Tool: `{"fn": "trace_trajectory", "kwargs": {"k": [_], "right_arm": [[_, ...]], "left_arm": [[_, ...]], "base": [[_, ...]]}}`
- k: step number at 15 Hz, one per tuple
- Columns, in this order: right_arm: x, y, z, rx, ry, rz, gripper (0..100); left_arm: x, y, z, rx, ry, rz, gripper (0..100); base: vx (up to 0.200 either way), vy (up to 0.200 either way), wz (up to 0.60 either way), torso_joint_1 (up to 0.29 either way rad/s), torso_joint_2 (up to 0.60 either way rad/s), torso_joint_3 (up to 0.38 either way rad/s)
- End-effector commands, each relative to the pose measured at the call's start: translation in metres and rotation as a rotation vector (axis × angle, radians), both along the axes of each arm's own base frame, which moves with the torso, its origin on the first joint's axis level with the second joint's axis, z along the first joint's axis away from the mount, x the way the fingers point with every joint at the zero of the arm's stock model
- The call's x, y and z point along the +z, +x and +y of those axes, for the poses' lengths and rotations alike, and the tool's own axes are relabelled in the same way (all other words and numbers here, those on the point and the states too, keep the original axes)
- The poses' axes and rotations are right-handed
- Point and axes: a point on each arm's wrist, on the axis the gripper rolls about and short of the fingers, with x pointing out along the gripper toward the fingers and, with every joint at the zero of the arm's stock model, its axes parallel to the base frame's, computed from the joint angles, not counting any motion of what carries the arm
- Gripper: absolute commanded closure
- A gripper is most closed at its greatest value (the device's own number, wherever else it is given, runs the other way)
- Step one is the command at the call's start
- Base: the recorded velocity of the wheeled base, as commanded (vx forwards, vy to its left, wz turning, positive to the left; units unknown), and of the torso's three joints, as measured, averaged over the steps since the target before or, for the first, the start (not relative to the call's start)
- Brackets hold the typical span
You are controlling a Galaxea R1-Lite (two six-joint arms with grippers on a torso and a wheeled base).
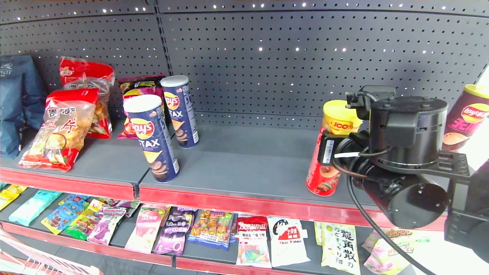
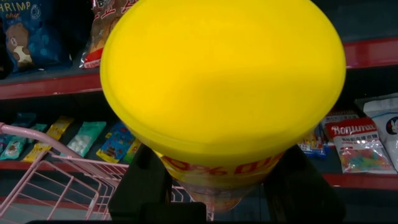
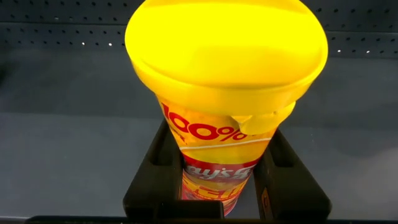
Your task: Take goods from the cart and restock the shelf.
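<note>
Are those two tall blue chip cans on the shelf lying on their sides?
No, the nearer blue can and the farther blue can both stand upright on the shelf, white lids on top.

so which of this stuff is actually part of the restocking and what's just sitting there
Part of the job: red can with yellow lid in the right gripper; yellow-lidded can in the left gripper; pink cart; upper shelf.
Just sitting there: blue can in front; blue can behind it; snack bags; dark can at the far right; packets on the lower shelf.
</note>
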Motion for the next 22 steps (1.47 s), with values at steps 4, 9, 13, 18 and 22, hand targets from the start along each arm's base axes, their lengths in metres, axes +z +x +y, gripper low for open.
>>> {"fn": "trace_trajectory", "kwargs": {"k": [4, 9, 13, 18, 22], "right_arm": [[-0.002, 0.0, -0.002, -0.019, -0.016, 0.002, 100], [-0.005, -0.001, -0.003, -0.017, -0.022, 0.011, 100], [-0.008, 0.0, -0.002, -0.013, -0.028, 0.019, 100], [-0.009, -0.001, -0.001, -0.008, -0.032, 0.021, 100], [-0.007, 0.0, -0.001, -0.013, -0.032, 0.015, 100]], "left_arm": [[-0.001, 0.0, 0.0, 0.0, -0.001, 0.003, 100], [-0.001, 0.001, 0.0, 0.0, -0.001, 0.005, 100], [-0.001, 0.001, 0.0, 0.002, -0.001, 0.005, 100], [-0.001, 0.001, 0.0, 0.002, -0.001, 0.005, 100], [-0.001, 0.001, 0.0, 0.002, -0.001, 0.006, 100]], "base": [[0.0, 0.0, 0.0, 0.0, 0.0, 0.0], [0.0, 0.0, 0.0, 0.0, 0.0, 0.0], [0.0, 0.0, 0.0, 0.0, 0.0, 0.0], [0.0, 0.0, 0.0, 0.0, 0.0, 0.0], [0.0, 0.0, 0.0, 0.0, 0.0, 0.0]]}}
